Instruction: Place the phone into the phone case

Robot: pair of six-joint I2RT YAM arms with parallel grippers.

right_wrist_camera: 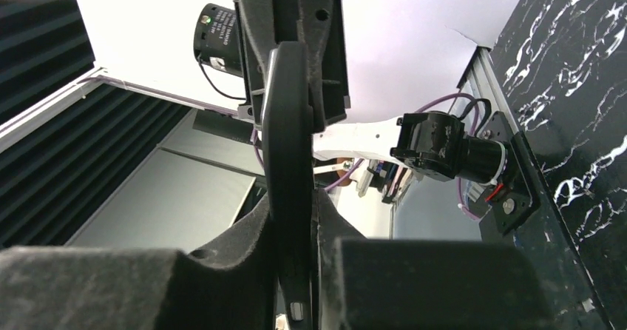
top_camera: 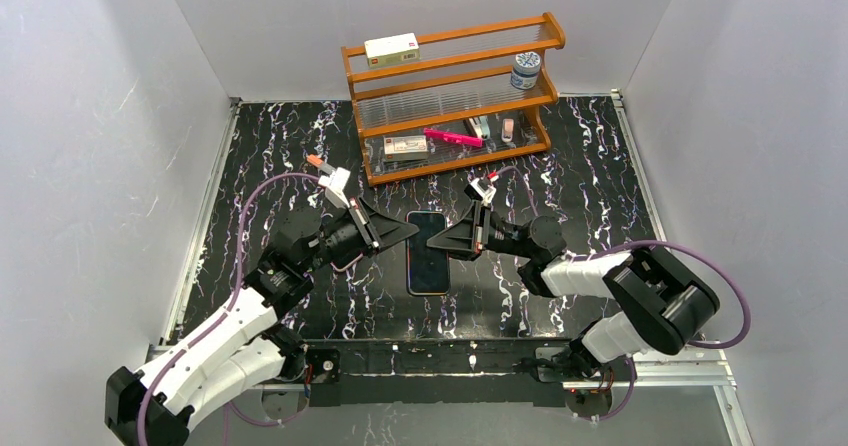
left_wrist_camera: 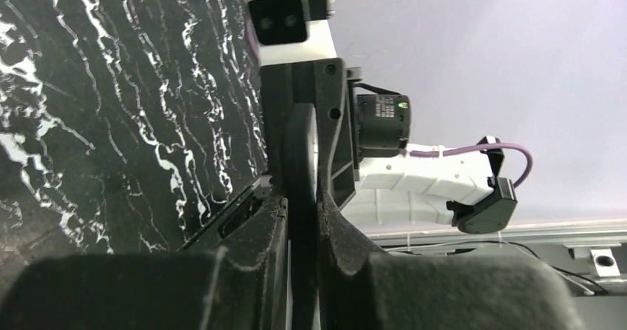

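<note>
Phone (top_camera: 428, 256) (face up) is pinched by left claw (top_camera: 405, 232) and right claw (top_camera: 447, 242).

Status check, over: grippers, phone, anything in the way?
Both shut on slim glossy dark-screened phone: left gripper, right gripper, opposite long edges. Matte black case not distinguishable. Orange wooden rack behind, apart.

Black table (top_camera: 250, 166) with white marble veins, 1 orange wooden rack (top_camera: 356, 116) standing at its far side
</note>
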